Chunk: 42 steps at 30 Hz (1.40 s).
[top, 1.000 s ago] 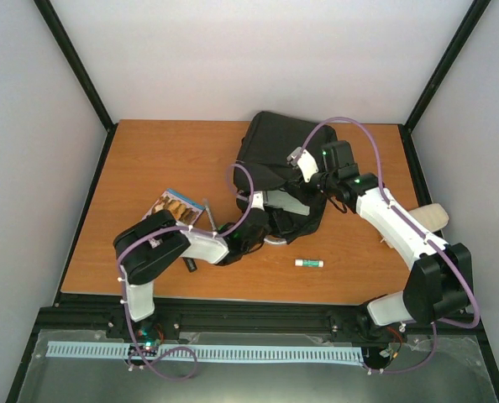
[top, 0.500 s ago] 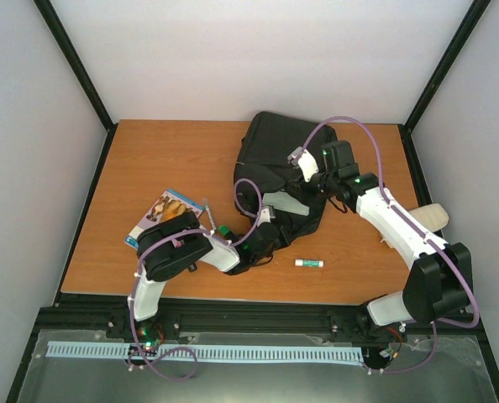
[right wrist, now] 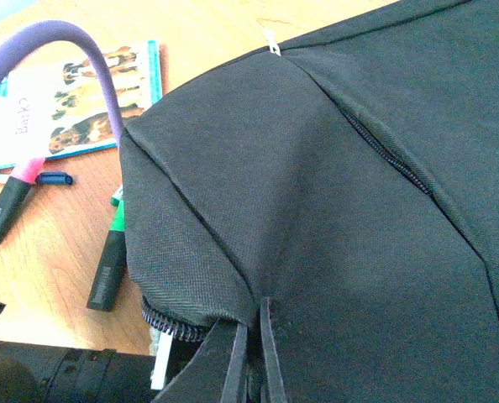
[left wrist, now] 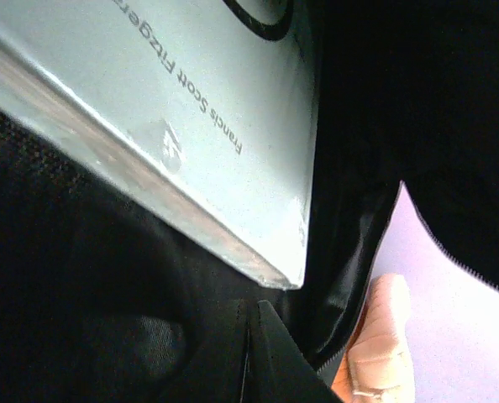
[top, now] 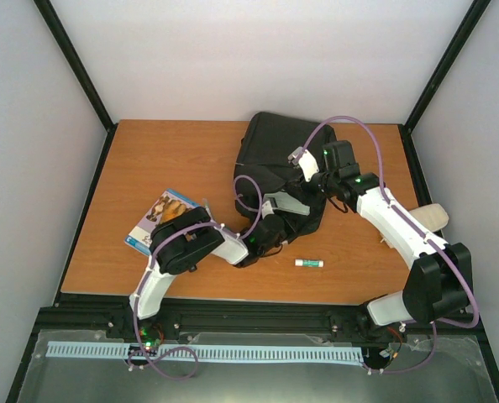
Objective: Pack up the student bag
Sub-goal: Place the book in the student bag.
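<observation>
White walls and black corner posts enclose an orange-brown wooden bench (top: pixel 174 159). On it the large black fabric student bag (top: pixel 270 147) lies right of the middle, reaching the far edge. The right fingers (right wrist: pixel 223 361) pinch the bag's upper flap, holding its mouth open. The left fingers (left wrist: pixel 275 353) look pressed together just beside the corner of a pale grey-green book (left wrist: pixel 191 126) partly inside. To do this well, I judge, the flap should be lifted high while the book is pushed in flat and deep, its corner clear of the zip.
</observation>
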### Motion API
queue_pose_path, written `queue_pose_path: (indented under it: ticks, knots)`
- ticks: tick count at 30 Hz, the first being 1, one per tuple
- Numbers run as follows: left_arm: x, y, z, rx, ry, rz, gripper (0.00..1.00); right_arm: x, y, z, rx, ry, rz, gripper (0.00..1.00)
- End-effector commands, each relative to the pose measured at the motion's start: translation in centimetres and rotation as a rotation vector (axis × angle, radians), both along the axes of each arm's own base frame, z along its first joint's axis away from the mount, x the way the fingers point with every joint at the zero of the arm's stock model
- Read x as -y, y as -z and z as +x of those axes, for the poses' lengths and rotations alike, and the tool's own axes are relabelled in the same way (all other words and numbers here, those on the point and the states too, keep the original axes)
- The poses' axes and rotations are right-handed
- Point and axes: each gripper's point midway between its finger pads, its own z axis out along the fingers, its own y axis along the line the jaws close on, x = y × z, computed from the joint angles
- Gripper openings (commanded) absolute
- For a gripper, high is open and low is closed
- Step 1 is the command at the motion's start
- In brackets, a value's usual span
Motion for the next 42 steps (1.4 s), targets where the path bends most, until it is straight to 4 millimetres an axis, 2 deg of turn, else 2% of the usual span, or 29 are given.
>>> queue_pose_path:
  ticks: [1, 8, 14, 19, 22, 26, 30, 37, 40, 42]
  knots:
    - [-1.2, 1.2, 2.7, -0.037, -0.086, -0.069, 0.01, -1.2, -2.2, -0.2, 0.046, -0.057, 0.076, 0.03]
    - [-0.8, 0.5, 5.2, -0.001, -0.094, -0.063, 0.01, -1.2, -2.0, -0.2, 0.039, -0.06, 0.074, 0.03]
    - [-1.6, 0.2, 7.2, 0.007, -0.143, -0.064, 0.01, -1.3, -1.7, -0.2, 0.031, -0.061, 0.07, 0.03]
    - [-1.4, 0.1, 7.2, 0.009, -0.125, -0.076, 0.01, -1.2, -1.5, 0.0, 0.03, -0.056, 0.066, 0.03]
    - [-1.1, -0.7, 6.5, 0.025, -0.079, -0.096, 0.01, -1.0, -1.3, 0.1, 0.028, -0.049, 0.059, 0.03]
    - [-1.7, -2.5, 5.2, 0.044, -0.043, -0.092, 0.01, -0.7, -1.0, 0.7, 0.031, -0.028, 0.045, 0.03]
    - [-1.4, -3.9, 3.1, 0.051, 0.026, -0.09, 0.01, -0.4, -0.7, 1.0, 0.03, -0.008, 0.032, 0.03]
    - [-1.8, -3.1, -1.7, -0.051, 0.167, -0.032, 0.01, 0.3, -0.6, 1.6, 0.04, 0.021, 0.018, 0.03]
    - [-2.9, -2.3, -4.1, -0.095, 0.215, 0.009, 0.01, 0.8, -0.6, 1.8, 0.049, 0.031, 0.009, 0.03]
    - [-4.5, -1.6, -5.5, -0.131, 0.227, 0.067, 0.03, 1.1, -0.6, 2.0, 0.063, 0.036, -0.008, 0.03]
